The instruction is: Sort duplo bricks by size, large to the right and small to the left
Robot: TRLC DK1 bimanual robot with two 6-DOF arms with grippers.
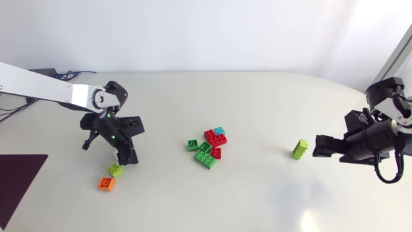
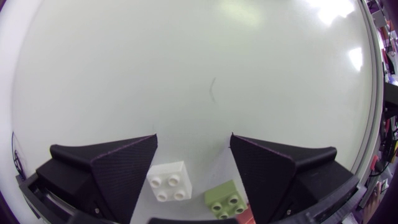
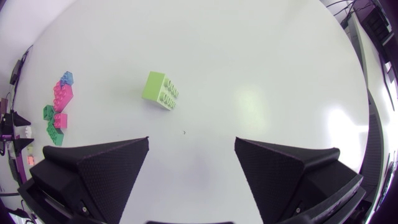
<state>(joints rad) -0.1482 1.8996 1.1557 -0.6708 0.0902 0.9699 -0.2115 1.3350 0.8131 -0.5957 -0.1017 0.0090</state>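
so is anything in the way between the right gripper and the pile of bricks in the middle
Yes: one lime brick lies just ahead of the open right gripper, roughly on the line to the pile. Beyond it only bare table shows.

The white table [image 1: 270, 200] is spreading wide and pale under the head camera, and its far edge is curving round at the right side. A dark maroon sheet [image 1: 18, 187] is lying flat at the near left corner; it is perhaps resting on the table, but I cannot tell. A thin dark mark [image 2: 212, 89] is showing on the bare surface in the left wrist view, and a tiny speck [image 3: 185, 132] is showing in the right wrist view.
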